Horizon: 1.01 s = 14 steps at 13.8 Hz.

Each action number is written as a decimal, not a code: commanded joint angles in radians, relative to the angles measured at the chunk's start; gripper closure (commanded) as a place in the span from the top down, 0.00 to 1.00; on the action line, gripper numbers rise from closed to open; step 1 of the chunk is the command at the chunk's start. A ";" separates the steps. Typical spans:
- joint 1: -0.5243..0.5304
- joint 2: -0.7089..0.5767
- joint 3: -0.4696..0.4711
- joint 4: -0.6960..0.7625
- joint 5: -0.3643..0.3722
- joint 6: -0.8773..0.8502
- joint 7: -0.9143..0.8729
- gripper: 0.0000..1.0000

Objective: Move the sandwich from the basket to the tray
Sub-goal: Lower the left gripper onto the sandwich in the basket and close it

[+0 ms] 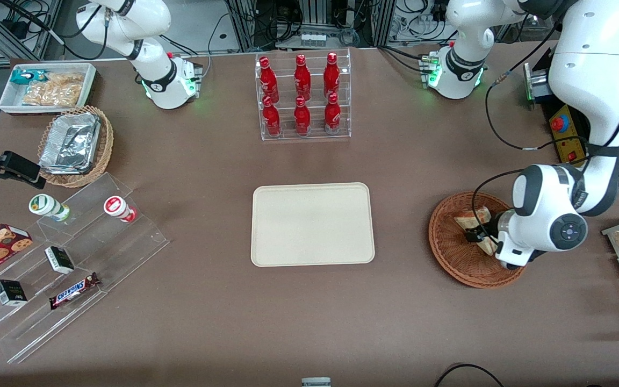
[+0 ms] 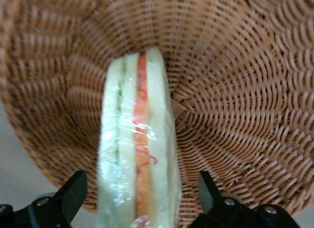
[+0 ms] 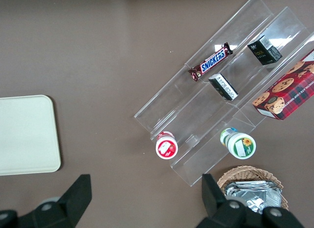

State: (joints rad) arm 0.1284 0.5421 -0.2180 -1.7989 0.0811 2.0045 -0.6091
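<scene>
Straddling sandwich (image 2: 140, 154) in basket (image 2: 235, 90), hand (image 2: 140, 198) spread (wrist view only).

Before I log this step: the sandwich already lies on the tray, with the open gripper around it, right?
Not quite. The sandwich lies in the basket, not on the tray, which holds nothing, as the front view shows. The rest holds: in the left wrist view the open gripper has a finger on either side of it.

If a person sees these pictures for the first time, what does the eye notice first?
Probably the gripper, open and lowered into the wicker basket at the working arm's end, its fingers on either side of the wrapped sandwich. Next, the bare cream tray mid-table, with the red bottles farther from the camera.
</scene>
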 commanded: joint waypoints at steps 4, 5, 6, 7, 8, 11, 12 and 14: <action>-0.024 -0.016 0.003 -0.057 -0.004 0.045 -0.032 0.73; -0.024 -0.017 0.003 -0.057 -0.003 0.039 -0.029 0.51; -0.024 -0.017 0.003 -0.056 -0.003 0.039 -0.026 0.38; -0.024 -0.019 0.003 -0.053 -0.001 0.036 -0.018 0.26; -0.024 -0.022 0.003 -0.048 -0.001 0.034 -0.017 0.19; -0.029 -0.051 -0.007 -0.010 0.005 0.002 -0.011 0.16; -0.044 -0.051 -0.032 0.025 0.005 -0.001 -0.009 0.16; -0.107 -0.051 -0.055 0.085 -0.004 -0.004 -0.029 0.17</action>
State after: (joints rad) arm 0.0888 0.5137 -0.2607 -1.7659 0.0810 2.0317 -0.6169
